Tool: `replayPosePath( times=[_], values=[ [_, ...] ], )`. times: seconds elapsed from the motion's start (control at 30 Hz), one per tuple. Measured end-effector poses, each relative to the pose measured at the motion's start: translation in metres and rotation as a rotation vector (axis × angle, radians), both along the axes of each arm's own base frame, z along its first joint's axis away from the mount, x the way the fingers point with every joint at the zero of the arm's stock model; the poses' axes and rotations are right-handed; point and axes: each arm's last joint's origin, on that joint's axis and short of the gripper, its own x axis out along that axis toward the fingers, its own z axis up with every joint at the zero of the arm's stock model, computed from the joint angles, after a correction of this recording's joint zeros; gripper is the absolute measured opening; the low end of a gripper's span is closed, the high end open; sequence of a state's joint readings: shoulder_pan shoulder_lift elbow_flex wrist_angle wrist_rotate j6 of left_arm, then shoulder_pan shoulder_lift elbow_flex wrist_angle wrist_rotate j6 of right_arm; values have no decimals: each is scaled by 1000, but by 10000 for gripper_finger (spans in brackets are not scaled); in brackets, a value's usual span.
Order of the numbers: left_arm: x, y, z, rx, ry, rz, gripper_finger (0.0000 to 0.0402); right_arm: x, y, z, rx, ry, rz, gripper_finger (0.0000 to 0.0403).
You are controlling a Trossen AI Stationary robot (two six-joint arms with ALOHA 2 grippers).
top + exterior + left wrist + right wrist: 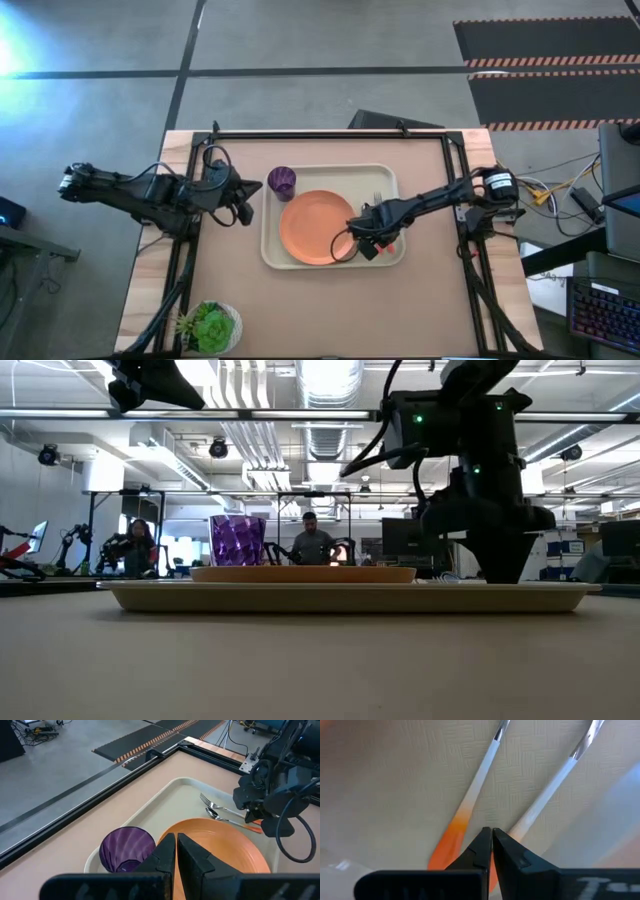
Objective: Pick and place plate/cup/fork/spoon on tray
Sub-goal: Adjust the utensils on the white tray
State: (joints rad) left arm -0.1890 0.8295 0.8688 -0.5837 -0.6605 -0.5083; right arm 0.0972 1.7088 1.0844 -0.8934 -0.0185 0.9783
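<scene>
Both fingers of my right claw [491, 836] are together, low over the tray [395, 780], between the fork [470, 800] and spoon [550, 795] handles.

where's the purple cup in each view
High view: the cup stands in the tray's far left corner.
Low view: left of centre, behind the plate.
Left wrist view: low, left of the plate.
Right wrist view: not in it.
Shared landmark: the orange plate beside it.

Left gripper [176, 851] hangs level, fingers [192, 857] pressed together; right gripper [491, 842] points steeply down, its fingertips [481, 845] likewise closed.
</scene>
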Motion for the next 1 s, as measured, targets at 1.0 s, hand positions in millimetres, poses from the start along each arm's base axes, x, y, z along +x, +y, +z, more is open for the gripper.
replayPosePath(
  times=[1.0],
  values=[
    [-1,0,0,23,7,6,0,17,6,4,17,-155,-86,11]
  ],
)
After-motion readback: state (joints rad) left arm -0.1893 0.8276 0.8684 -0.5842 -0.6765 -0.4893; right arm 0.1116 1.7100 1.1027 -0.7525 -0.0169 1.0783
